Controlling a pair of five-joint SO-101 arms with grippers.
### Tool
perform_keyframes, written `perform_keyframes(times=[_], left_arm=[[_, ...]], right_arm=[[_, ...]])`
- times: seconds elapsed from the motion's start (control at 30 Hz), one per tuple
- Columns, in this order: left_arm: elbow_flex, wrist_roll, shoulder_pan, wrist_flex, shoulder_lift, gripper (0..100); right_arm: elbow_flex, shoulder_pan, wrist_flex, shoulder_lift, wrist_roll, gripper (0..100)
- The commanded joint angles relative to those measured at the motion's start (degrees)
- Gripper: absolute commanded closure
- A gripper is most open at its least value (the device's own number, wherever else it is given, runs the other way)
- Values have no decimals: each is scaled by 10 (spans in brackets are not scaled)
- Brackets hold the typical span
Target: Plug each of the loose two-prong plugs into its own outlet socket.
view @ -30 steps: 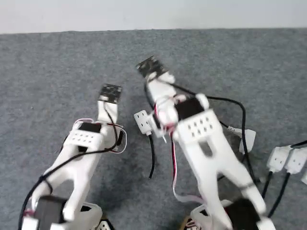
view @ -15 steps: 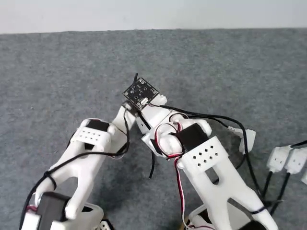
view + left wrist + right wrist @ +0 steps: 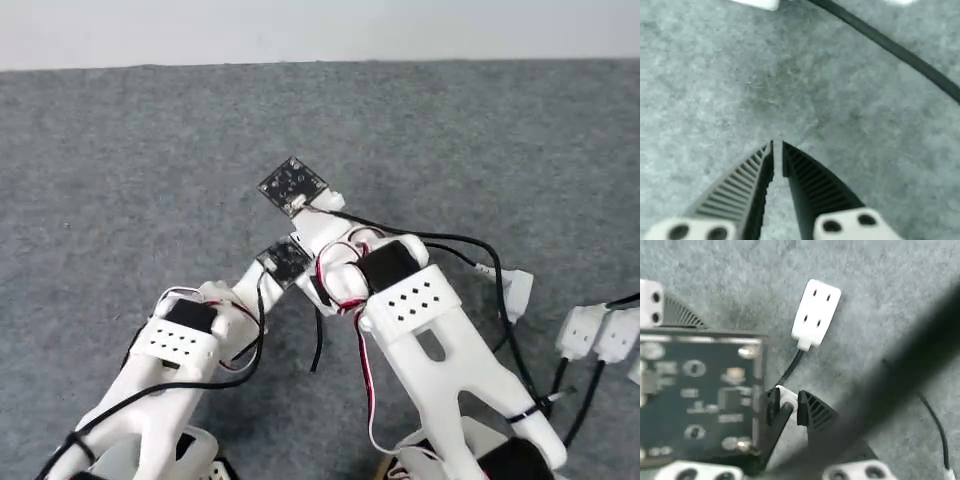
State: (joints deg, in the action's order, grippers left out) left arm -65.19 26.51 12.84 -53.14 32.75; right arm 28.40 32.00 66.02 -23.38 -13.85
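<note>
The right tool point(image 3: 788, 403) is pressed in on a small white plug point(image 3: 786, 396), which sits pinched between its two ribbed black fingers; the prongs cannot be made out. A thin black cord point(image 3: 792, 365) runs from behind the fingers to the narrow end of a white socket block point(image 3: 816, 315). The block lies flat on the grey felt tabletop point(image 3: 880, 285), just beyond the tool. Its slotted face is up, showing two pairs of slots, and its long axis continues the line of the cord, with the corded end nearest the tool. Close beside the right tool, a dark green circuit board point(image 3: 700, 390) on the other arm's wrist stands partly in front of it, and a blurred black cable point(image 3: 900, 365) slants across the near side. The left tool point(image 3: 777, 146) hovers over bare felt with its fingers brought almost together, only a thin slit between the tips and nothing in it. A black cable point(image 3: 890, 47) crosses the felt beyond it. From above, the two wrists crowd together at the middle of the tabletop. A loose black cord end point(image 3: 318, 345) trails between the arms, and several white connectors point(image 3: 580, 330) lie well apart on the right arm's side.
</note>
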Motion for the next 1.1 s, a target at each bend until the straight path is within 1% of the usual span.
perform_keyframes(times=[0.0,0.1,0.2,0.37,0.47,0.63,0.87,1.07], left_arm=[[9,-35,-56,47,25,974],[7,-35,-91,55,25,974],[-4,-34,-96,56,27,973],[-3,-33,-97,56,26,973],[-4,-18,-96,56,26,973],[-5,-11,-96,56,26,973],[-5,-11,-96,56,26,973],[-5,-11,-96,56,26,973]], right_arm=[[-29,-5,-61,2,-7,991],[-4,-5,-162,3,-40,991],[13,-5,-251,31,-69,991],[1,3,-317,125,-123,991],[-21,8,-320,170,-164,991],[-49,6,-323,213,-171,991],[-49,5,-354,224,-180,991],[-46,0,-322,225,-166,991]])
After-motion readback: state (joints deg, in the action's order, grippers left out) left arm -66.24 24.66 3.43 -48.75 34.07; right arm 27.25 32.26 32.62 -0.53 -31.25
